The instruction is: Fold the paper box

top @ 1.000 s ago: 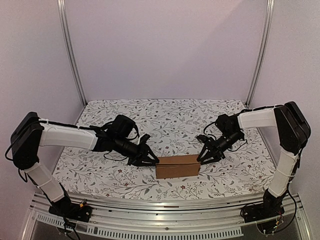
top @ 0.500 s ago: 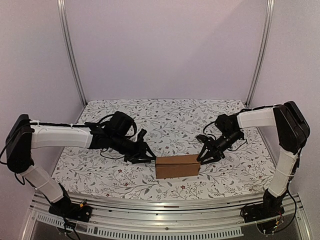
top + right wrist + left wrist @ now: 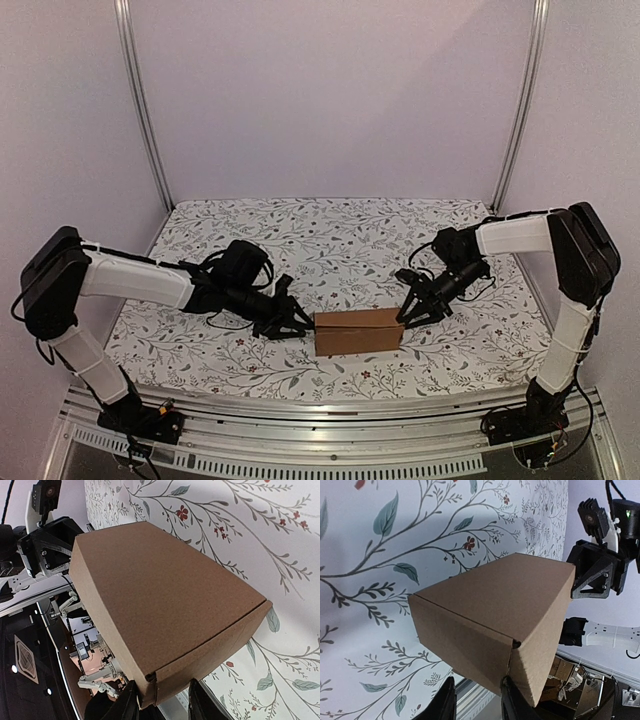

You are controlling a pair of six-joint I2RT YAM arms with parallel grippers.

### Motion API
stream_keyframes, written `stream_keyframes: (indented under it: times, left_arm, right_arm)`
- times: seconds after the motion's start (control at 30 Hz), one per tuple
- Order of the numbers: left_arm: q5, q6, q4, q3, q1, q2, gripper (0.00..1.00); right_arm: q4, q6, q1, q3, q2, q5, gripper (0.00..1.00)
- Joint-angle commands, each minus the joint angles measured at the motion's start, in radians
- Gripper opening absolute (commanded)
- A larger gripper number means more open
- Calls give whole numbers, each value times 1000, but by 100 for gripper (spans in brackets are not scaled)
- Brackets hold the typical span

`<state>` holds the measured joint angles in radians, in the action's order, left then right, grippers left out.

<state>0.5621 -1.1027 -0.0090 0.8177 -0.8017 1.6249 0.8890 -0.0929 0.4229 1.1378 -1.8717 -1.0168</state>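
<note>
Jaws parted, left gripper (image 3: 303, 328) and right gripper (image 3: 403, 318) flank the paper box (image 3: 357, 333) at its short ends, its length running left-right.

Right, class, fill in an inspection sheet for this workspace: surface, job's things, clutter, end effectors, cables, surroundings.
Surface: floral-patterned table, flat.
Job's things: paper box, closed, lying near the front edge.
Clutter: nothing seen.
End effectors: left end effector open at the box's left end; right end effector open at its right end.
Cables: black cables loop by both wrists.
Surroundings: pale walls, metal posts, aluminium rail in front.
</note>
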Motion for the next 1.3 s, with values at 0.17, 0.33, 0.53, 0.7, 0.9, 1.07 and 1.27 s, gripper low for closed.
stream_keyframes:
  times: [0.17,0.33,0.53,0.7,0.9,1.07,1.27]
  left_arm:
    - [-64,-34,21,-15,-11,-84,32]
    - [-118,4,-36,5,-7,-136,35]
    - [-48,-35,69,5,-28,-46,35]
    - [-25,-31,45,8,-52,13,34]
    - [-33,-8,70,-51,-56,49,33]
    - [-52,138,173,-109,-54,102,30]
    - [-45,198,360,-189,-42,162,30]
  right_arm:
    - [-45,13,16,-12,-37,176,32]
    - [-42,15,17,-11,-35,180,32]
    - [-42,16,17,-7,-39,182,33]
    - [-41,19,16,-8,-40,184,33]
    - [-39,22,16,-10,-48,192,33]
    - [-38,48,12,-11,-62,187,33]
    - [-31,82,-20,-12,-102,87,36]
